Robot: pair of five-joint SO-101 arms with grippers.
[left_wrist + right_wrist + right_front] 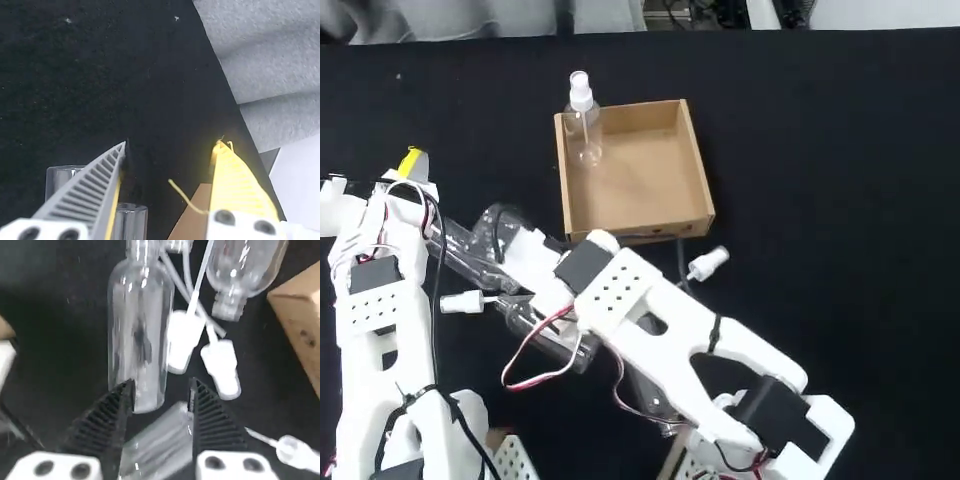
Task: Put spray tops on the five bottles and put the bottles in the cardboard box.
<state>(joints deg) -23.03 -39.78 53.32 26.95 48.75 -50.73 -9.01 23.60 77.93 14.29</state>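
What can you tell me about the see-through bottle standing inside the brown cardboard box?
The clear plastic bottle is see-through and looks empty, with a rounded body and a narrow neck. A white spray top already sits on it. It stands upright on the floor of the open brown cardboard box, tucked into a far corner close to the walls. It is the only thing in the box.

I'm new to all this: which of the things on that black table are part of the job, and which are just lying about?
Part of the job: cardboard box; capped bottle standing in it; uncapped bottles; loose spray tops.
Just lying about: cables beyond the black table.
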